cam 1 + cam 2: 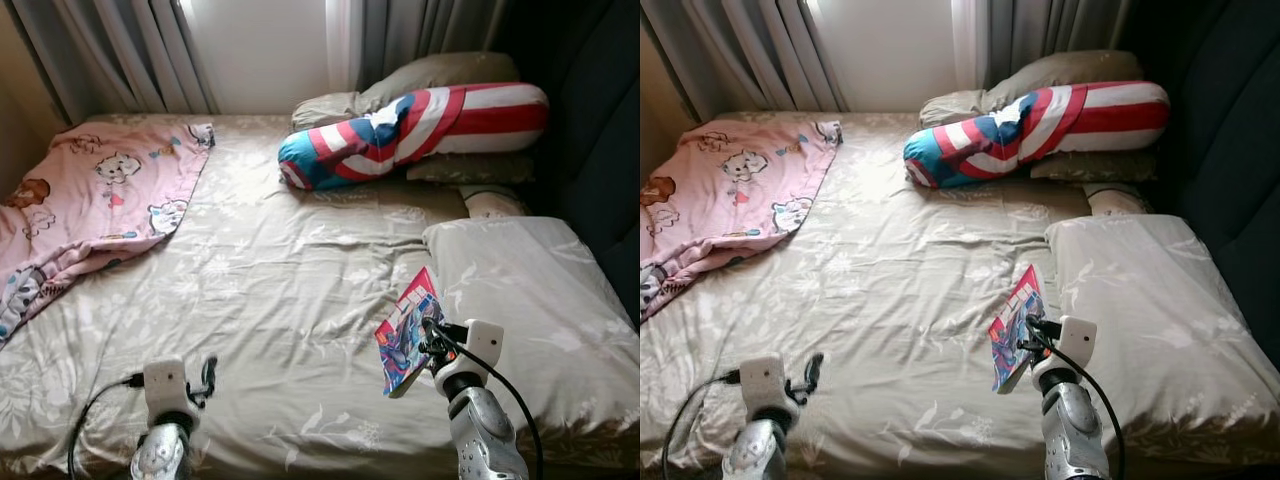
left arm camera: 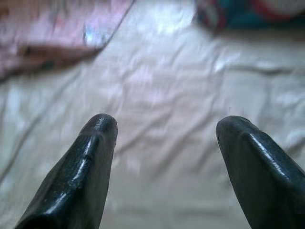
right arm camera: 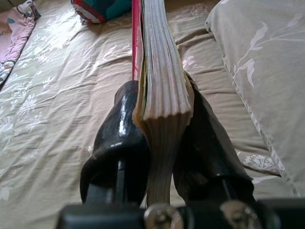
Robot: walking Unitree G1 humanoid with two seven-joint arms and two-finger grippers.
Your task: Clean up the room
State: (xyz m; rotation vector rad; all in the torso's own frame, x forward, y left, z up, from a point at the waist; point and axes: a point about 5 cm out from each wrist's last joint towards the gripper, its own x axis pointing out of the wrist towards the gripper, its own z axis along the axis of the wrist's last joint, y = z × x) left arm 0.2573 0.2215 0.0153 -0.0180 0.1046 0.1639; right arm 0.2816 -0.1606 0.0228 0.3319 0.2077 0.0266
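Observation:
A thin book with a colourful cover (image 1: 408,330) stands on edge above the bed, with my right gripper (image 1: 428,345) shut on it beside the near pillow. In the right wrist view the book's page edge (image 3: 162,71) is clamped between both black fingers (image 3: 119,138). My left gripper (image 1: 207,378) hovers well above the near left part of the bed, open. The left wrist view has its fingers (image 2: 81,167) spread wide over bare sheet, with nothing between them.
A beige floral sheet (image 1: 270,290) covers the bed. A pink cartoon blanket (image 1: 90,200) lies crumpled at the far left. A red, white and blue bolster (image 1: 420,125) rests on pillows by the curtains. A large beige pillow (image 1: 530,300) lies at the right.

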